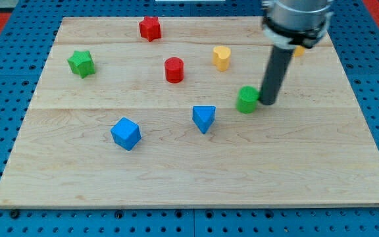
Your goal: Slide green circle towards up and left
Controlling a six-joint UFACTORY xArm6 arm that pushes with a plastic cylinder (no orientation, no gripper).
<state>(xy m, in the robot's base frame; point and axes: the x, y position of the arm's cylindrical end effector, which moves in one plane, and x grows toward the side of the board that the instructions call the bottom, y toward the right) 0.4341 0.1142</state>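
Now my tip (267,103) sits just right of the green circle (247,99), seemingly touching and holding nothing; up-left stand the red cylinder (174,70) and a yellow block (222,58).

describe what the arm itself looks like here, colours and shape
The arm shows only at the view's top right: a wide grey metallic cylinder with a black band, narrowing into a straight dark rod. The rod is round, matte black, unmarked, with no cables visible. My tip is blunt, beside the green circle on its right.
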